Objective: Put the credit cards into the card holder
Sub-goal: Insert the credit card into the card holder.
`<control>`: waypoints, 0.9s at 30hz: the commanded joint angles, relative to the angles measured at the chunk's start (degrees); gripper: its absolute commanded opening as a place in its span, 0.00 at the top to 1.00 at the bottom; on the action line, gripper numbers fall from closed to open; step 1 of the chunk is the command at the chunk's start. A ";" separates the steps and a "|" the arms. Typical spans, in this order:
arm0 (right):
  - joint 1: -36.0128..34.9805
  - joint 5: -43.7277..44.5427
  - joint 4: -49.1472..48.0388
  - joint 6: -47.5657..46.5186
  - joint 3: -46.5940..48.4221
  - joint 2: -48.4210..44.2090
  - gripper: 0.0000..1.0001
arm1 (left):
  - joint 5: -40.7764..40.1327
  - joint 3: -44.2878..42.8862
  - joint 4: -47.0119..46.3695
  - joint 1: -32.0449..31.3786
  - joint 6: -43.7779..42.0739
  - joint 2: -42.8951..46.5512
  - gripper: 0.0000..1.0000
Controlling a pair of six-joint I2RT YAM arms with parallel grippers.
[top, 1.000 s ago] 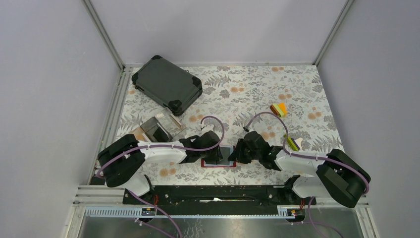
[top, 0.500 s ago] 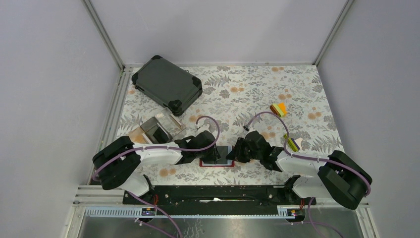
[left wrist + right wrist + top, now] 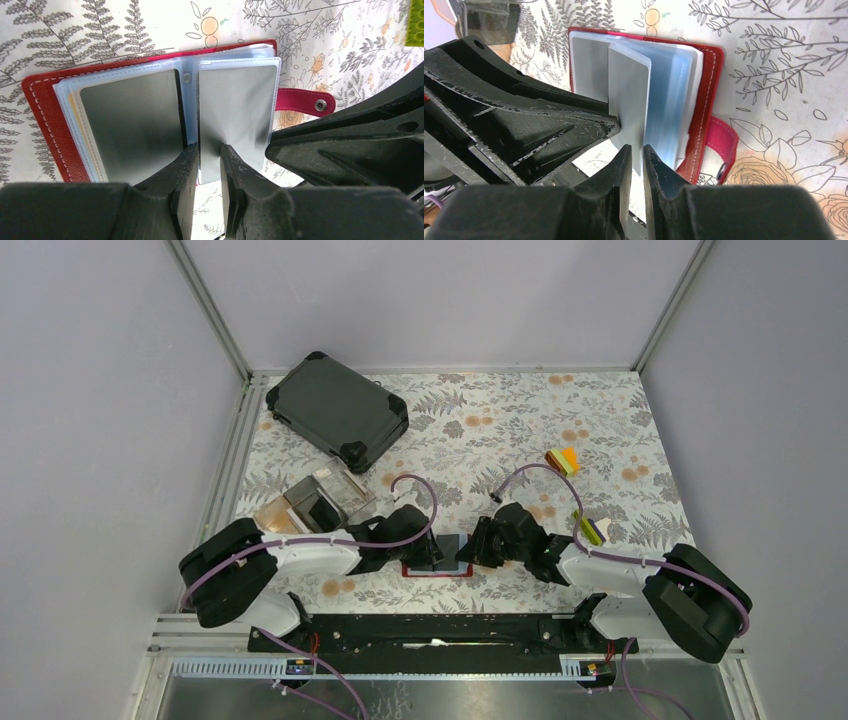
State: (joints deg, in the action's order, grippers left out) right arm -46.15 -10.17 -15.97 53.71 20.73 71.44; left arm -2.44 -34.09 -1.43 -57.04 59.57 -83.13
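The red card holder (image 3: 435,572) lies open on the cloth between both arms, its clear sleeves fanned out (image 3: 45,125) (image 3: 709,90). One grey credit card (image 3: 130,125) sits flat in the left sleeve. A second grey credit card (image 3: 237,105) (image 3: 629,85) stands raised in a sleeve by the spine. My left gripper (image 3: 432,548) (image 3: 210,147) is narrowly open; its fingertips rest against that card's near corner, not pinching it. My right gripper (image 3: 478,550) (image 3: 637,149) comes from the other side and is shut on the same card's lower edge. Other credit cards are hidden.
A large dark hard case (image 3: 338,408) lies at the back left. A clear box on a wooden base (image 3: 315,502) stands just behind my left arm. Small coloured blocks (image 3: 562,460) (image 3: 590,530) lie to the right. The holder's snap tab (image 3: 305,100) points right.
My left arm has drawn a little to the left and its jaws have narrowed slightly. The right gripper has stayed on the card.
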 commanded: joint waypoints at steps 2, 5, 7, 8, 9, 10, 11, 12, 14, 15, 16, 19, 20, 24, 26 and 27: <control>-0.95 -1.16 -3.17 -1.19 4.71 -2.01 0.79 | 3.61 1.79 -6.69 1.20 0.04 2.54 0.76; -1.04 -1.33 -3.53 -1.19 5.17 -1.64 0.79 | 4.74 2.56 -8.29 1.57 0.36 2.45 0.76; -1.05 -1.42 -3.59 -1.27 5.51 -1.32 0.79 | 4.89 2.75 -8.58 1.65 0.37 2.53 0.76; -1.12 -1.43 -3.58 -1.31 5.61 -1.17 0.79 | 5.00 2.78 -8.61 1.73 0.37 2.60 0.75; -1.17 -1.43 -3.64 -1.32 5.74 -1.22 0.79 | 5.00 2.84 -8.59 1.77 0.36 2.70 0.75; -1.22 -1.43 -3.63 -1.33 5.81 -1.17 0.80 | 5.14 2.88 -8.59 1.88 0.30 2.71 0.75; -1.29 -1.38 -3.46 -1.32 6.04 -1.21 0.80 | 5.23 2.96 -8.66 1.92 0.29 2.64 0.75; -1.30 -1.34 -3.42 -1.40 6.18 -1.29 0.81 | 5.39 3.09 -8.78 1.99 0.28 2.54 0.75; -1.36 -1.26 -3.20 -1.49 6.61 -1.53 0.82 | 5.66 3.38 -9.05 2.16 0.36 2.58 0.74; -1.35 -1.21 -2.88 -1.74 6.99 -1.56 0.82 | 5.75 3.55 -9.11 2.19 0.37 2.76 0.72; -1.39 -1.17 -2.48 -1.95 7.37 -1.60 0.82 | 5.77 3.65 -9.04 2.39 0.37 3.00 0.71; -1.40 -1.12 -1.89 -2.49 8.25 -1.28 0.82 | 5.46 4.01 -8.73 2.71 0.17 4.09 0.66; -1.33 -1.16 -1.92 -2.60 8.48 -0.96 0.82 | 5.49 4.07 -8.69 2.85 -0.03 4.46 0.65; -1.46 -1.09 -1.90 -3.20 9.20 0.98 0.81 | 5.30 4.27 -7.96 3.18 -0.71 5.90 0.60; -1.50 -1.11 -2.18 -3.43 9.26 2.16 0.81 | 4.90 4.65 -7.18 3.27 -0.82 6.99 0.57; -1.49 -1.25 -2.36 -3.50 9.43 2.84 0.81 | 4.40 4.84 -6.48 3.29 -0.96 7.88 0.55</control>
State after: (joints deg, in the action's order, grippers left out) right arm -46.92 -10.50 -16.58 51.66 28.23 72.10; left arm 2.04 -30.17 -7.03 -54.24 59.75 -78.59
